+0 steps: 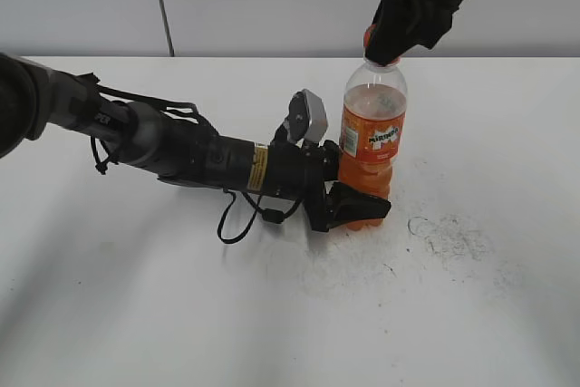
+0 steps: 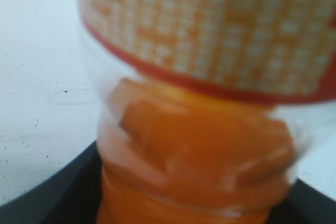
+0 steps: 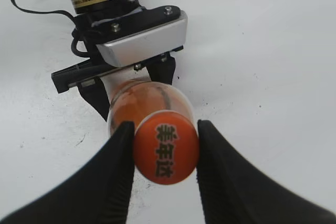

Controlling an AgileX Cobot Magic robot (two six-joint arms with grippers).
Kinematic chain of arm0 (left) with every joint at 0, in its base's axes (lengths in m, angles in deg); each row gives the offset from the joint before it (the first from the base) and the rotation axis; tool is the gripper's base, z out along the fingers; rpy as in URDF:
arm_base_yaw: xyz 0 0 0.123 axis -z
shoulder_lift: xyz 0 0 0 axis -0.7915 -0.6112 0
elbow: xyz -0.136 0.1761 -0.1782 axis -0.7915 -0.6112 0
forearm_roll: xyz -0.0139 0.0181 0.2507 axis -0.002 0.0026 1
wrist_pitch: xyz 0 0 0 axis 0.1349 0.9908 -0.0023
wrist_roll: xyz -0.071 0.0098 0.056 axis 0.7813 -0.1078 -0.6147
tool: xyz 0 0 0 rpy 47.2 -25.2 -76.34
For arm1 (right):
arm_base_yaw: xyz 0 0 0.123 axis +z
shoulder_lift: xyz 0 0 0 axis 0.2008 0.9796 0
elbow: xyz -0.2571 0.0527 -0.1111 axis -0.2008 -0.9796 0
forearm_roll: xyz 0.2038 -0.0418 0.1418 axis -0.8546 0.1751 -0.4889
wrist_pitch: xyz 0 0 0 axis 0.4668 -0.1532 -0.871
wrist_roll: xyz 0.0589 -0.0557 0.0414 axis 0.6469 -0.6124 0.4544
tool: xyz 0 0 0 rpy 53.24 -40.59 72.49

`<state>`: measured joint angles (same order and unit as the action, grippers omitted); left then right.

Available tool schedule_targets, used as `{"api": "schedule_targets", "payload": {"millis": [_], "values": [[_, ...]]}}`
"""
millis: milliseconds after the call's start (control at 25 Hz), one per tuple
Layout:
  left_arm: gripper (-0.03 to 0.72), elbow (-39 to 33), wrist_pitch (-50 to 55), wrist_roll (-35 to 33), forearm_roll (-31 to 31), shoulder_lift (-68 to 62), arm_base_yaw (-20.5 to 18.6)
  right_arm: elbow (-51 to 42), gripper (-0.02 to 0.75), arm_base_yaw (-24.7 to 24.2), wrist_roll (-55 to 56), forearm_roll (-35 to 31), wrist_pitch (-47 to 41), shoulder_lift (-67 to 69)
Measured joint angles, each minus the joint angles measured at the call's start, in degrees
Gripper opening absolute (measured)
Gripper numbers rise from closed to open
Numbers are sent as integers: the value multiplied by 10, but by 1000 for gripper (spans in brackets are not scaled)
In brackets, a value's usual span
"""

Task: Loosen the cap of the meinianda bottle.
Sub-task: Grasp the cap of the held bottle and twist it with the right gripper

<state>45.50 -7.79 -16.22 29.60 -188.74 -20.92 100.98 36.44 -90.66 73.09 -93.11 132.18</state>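
The meinianda bottle (image 1: 373,138) stands upright on the white table, full of orange drink, with an orange Mirinda label. My left gripper (image 1: 355,206) is shut on the bottle's base; in the left wrist view the bottle (image 2: 199,145) fills the frame, blurred. My right gripper (image 1: 390,43) comes down from above and is shut on the orange cap (image 3: 166,152); both black fingers (image 3: 164,153) touch its sides. In the exterior view only a sliver of the cap (image 1: 370,37) shows.
The white table (image 1: 471,314) carries grey scuff marks (image 1: 449,235) right of the bottle. The left arm (image 1: 181,147) lies low across the table's left side with a loose black cable (image 1: 237,219). A grey wall is behind.
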Motion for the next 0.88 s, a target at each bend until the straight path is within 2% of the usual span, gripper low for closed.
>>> {"api": "schedule_targets", "payload": {"millis": [360,880], "values": [[544,0,-3,-5,5,0,-1,0,270,0,-114,-13,-11,0],[544,0,-2,-3,5,0,-1,-1,269,0,-122,-23,-12,-24]]}}
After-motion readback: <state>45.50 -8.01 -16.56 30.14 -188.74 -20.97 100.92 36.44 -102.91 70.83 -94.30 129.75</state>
